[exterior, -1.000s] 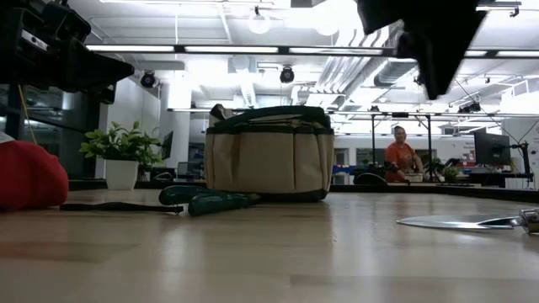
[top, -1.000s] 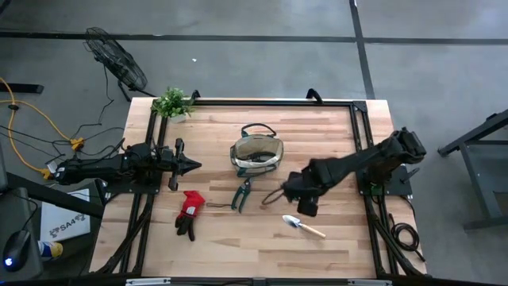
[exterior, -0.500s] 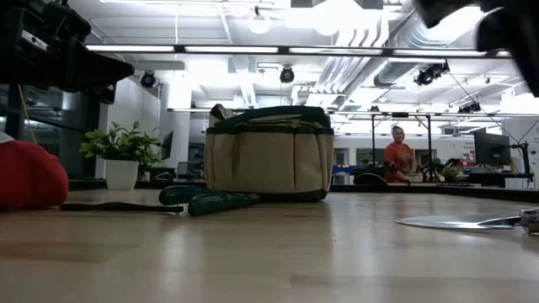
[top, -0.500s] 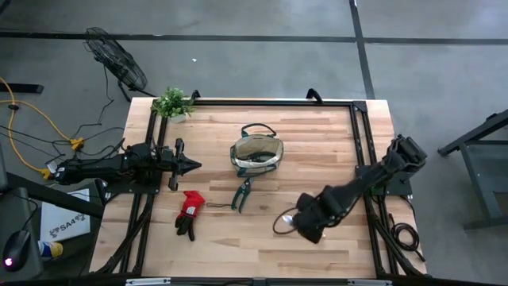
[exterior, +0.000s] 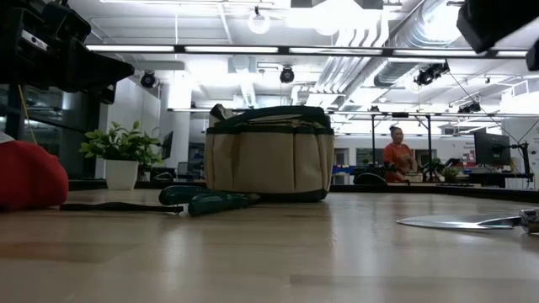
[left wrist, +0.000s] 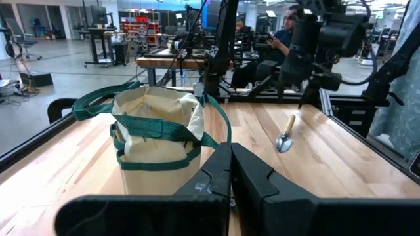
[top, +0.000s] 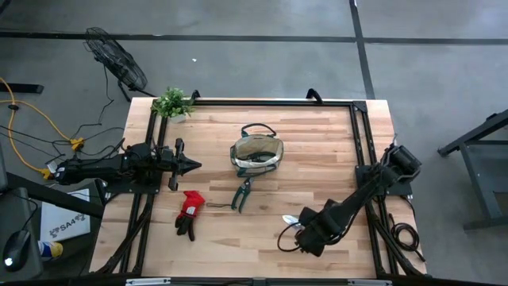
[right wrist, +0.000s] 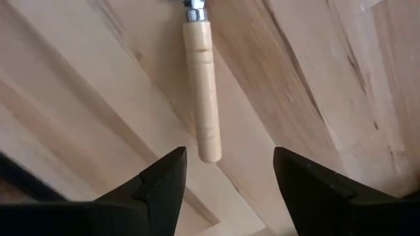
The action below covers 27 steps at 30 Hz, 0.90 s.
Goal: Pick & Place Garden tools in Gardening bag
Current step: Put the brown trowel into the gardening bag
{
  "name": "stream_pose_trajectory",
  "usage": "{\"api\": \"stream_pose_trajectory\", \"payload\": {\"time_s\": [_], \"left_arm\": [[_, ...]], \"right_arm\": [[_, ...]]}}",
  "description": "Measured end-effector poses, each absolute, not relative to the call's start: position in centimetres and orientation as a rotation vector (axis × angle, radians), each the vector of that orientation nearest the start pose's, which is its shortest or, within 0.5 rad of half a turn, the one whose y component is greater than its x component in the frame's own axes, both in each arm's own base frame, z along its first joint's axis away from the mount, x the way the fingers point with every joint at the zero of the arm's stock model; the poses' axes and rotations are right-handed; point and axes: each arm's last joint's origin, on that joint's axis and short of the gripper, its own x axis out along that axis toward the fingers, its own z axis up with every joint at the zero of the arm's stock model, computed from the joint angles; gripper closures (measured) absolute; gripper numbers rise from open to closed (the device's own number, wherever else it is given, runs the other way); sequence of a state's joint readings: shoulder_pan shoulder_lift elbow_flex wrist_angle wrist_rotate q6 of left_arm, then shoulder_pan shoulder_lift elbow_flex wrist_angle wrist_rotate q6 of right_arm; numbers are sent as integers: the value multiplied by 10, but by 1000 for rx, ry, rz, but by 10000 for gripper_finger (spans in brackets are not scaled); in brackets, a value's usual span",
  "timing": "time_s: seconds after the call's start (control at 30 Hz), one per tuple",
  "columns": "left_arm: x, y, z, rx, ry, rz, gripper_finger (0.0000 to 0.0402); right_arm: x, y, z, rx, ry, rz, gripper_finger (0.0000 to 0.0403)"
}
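Observation:
One silver trowel lies flat on the table; its blade (top: 291,220) shows, and its light wooden handle (right wrist: 200,92) lies below my right gripper. My right gripper (right wrist: 226,190) hangs open above the handle's free end, clear of it, near the table's near edge (top: 305,236). The tan gardening bag (top: 256,153) stands upright at the table's middle. Dark-green-handled shears (top: 241,193) lie just nearside of it. The red-and-black gloves (top: 189,212) lie to the left. My left gripper (top: 190,165) is shut and empty at the table's left, pointing at the bag (left wrist: 157,131).
A small leafy plant in a white pot (top: 172,103) stands at the far left corner. Black frame rails (top: 361,143) run along the table's sides and far edge. A person in orange (exterior: 400,156) sits in the room far behind the table.
My right gripper has swung from beside the shears toward the table's near edge and now hangs over the trowel's handle. The trowel, bag, shears and gloves have stayed where they were.

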<state>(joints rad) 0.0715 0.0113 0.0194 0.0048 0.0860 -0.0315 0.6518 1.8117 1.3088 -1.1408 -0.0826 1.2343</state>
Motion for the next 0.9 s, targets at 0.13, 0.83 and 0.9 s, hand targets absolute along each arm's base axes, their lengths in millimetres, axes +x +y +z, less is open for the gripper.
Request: {"api": "stream_pose_trajectory", "payload": {"time_s": [0.13,0.83,0.9], "left_arm": [[97,5,170,-30,-13,-14,401],[97,4,170,-30,-13,-15,401],[97,5,170,-30,-13,-14,401]], "right_arm": [[246,191,187,462,1637,-467,181],[255,197,177,454,1497,-278,183],[260,197,172,444,1483,-259,184]]}}
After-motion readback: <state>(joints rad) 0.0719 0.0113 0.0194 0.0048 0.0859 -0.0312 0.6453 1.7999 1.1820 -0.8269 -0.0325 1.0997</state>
